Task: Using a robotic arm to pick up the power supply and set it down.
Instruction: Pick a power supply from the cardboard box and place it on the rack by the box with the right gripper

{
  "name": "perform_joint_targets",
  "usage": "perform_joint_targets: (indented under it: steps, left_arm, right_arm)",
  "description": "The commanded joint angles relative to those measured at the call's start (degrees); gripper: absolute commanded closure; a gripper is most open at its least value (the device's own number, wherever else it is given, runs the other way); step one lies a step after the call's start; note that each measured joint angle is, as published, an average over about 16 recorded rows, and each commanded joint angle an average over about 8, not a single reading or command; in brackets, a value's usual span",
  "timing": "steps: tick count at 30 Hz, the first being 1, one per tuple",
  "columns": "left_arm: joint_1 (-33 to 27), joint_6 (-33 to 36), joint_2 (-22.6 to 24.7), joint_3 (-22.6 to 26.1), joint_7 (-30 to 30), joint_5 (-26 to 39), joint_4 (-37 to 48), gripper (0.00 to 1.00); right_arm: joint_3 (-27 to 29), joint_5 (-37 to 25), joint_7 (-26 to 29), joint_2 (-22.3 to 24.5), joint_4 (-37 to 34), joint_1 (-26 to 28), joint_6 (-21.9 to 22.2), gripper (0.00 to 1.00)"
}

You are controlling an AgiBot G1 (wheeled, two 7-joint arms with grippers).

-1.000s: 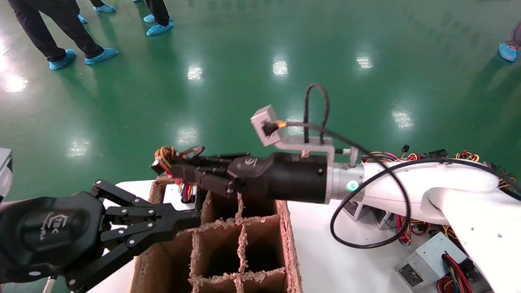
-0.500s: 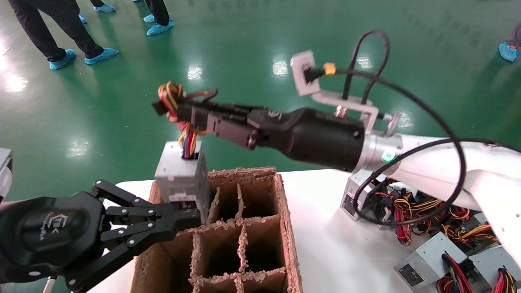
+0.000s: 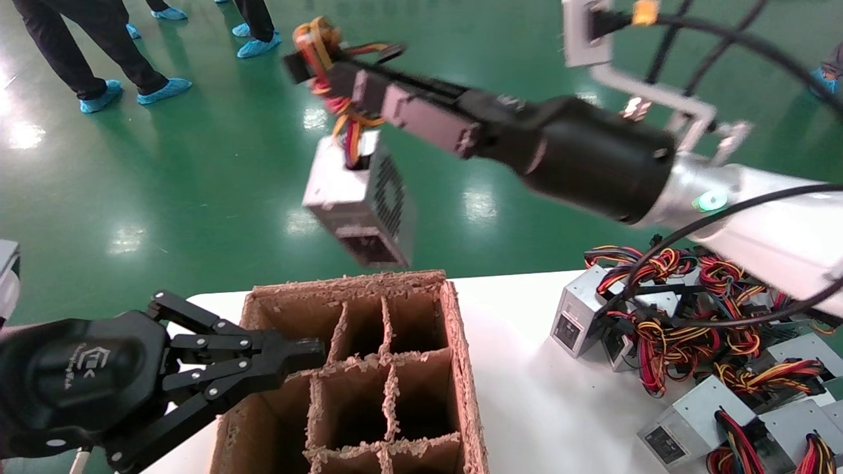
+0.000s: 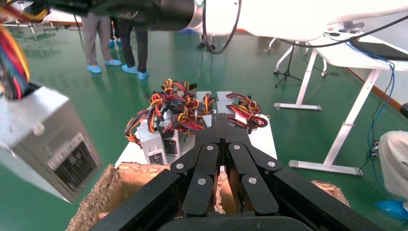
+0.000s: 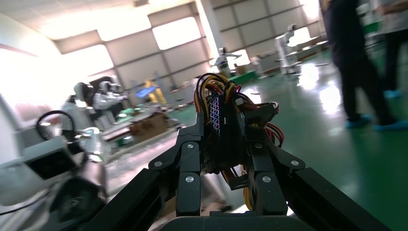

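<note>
Right gripper (image 3: 342, 66) of the robotic arm (image 3: 757, 210), raised above the far edge of the cardboard divider box (image 3: 369, 368), fingers clamped on the wire bundle (image 3: 342, 112) of the power supply (image 3: 359, 197). Power supply hanging by its wires, tilted, clear of the box and in the air above its far left compartments; grey casing and vent grille visible, also at the left edge of the left wrist view (image 4: 43, 139). In the right wrist view, fingers (image 5: 190, 154) pressed on both sides of the bundle and its black connector (image 5: 216, 115). Left gripper (image 3: 290, 359) parked low beside the left side of the box, fingers together, tips over the box's inside. Further look-alike units with tangled wires (image 3: 672, 316) on the white bench (image 3: 527, 395), right of the box. Green floor (image 3: 164, 184) beyond, with people in blue shoe covers (image 3: 164, 89).
</note>
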Motion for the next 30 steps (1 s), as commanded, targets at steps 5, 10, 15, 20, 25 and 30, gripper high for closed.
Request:
perform_joint_targets:
  steps: [5, 10, 15, 20, 25, 30]
  left_arm:
    - [0.0, 0.0, 0.0, 0.0, 0.0, 0.0, 0.0, 1.0]
    - [0.0, 0.0, 0.0, 0.0, 0.0, 0.0, 0.0, 1.0]
    - [0.0, 0.0, 0.0, 0.0, 0.0, 0.0, 0.0, 1.0]
    - [0.0, 0.0, 0.0, 0.0, 0.0, 0.0, 0.0, 1.0]
    - [0.0, 0.0, 0.0, 0.0, 0.0, 0.0, 0.0, 1.0]
    - [0.0, 0.0, 0.0, 0.0, 0.0, 0.0, 0.0, 1.0]
  right_arm:
    - [1.45, 0.47, 0.77, 6.22, 6.67, -1.34, 5.15, 1.0]
    - [2.56, 1.45, 1.8, 11.98, 11.31, -4.26, 8.28, 1.0]
    - [3.58, 2.94, 2.54, 18.02, 14.98, -8.46, 10.28, 1.0]
    - [4.15, 4.36, 2.78, 23.54, 17.77, -13.28, 11.48, 1.0]
    - [4.37, 5.81, 2.58, 28.1, 19.75, -18.22, 12.26, 1.0]
    - [4.12, 7.04, 1.99, 31.06, 20.9, -22.87, 12.64, 1.0]
